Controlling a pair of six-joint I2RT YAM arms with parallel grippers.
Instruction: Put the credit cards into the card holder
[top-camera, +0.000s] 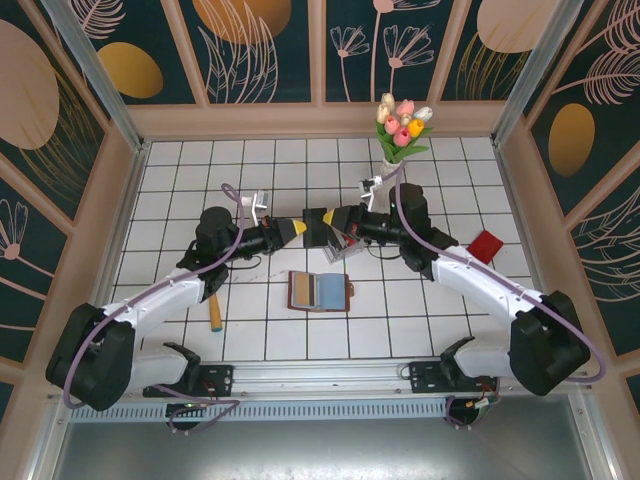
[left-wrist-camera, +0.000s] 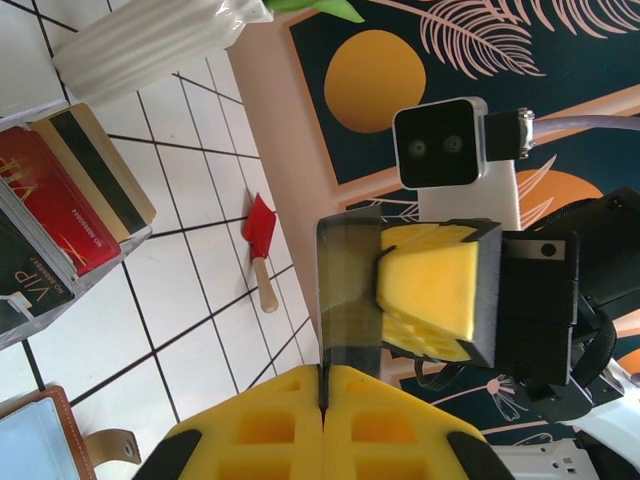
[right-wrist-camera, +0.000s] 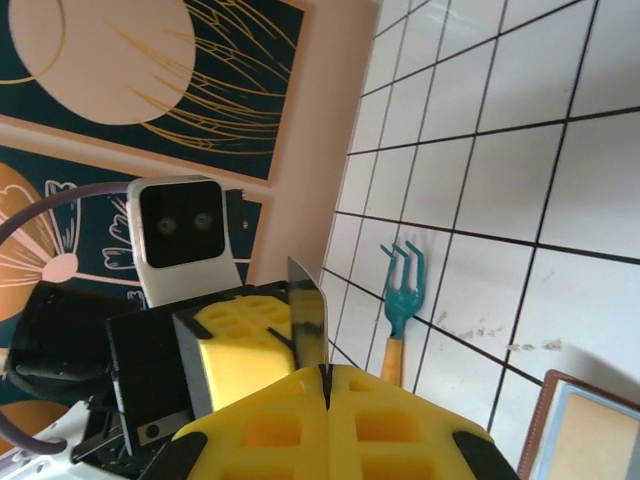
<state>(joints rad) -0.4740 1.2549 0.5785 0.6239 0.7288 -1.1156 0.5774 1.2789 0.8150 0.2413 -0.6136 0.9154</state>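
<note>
The card holder (top-camera: 320, 291) lies open on white tiles (top-camera: 250, 300) that show along all four edges. At its 12 o'clock your left gripper (top-camera: 297, 230) and right gripper (top-camera: 327, 220) meet tip to tip, both pinching one dark card (left-wrist-camera: 348, 290).

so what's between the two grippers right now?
A dark credit card, pinched at once by the left gripper and the right gripper; both wrist views show it.
</note>
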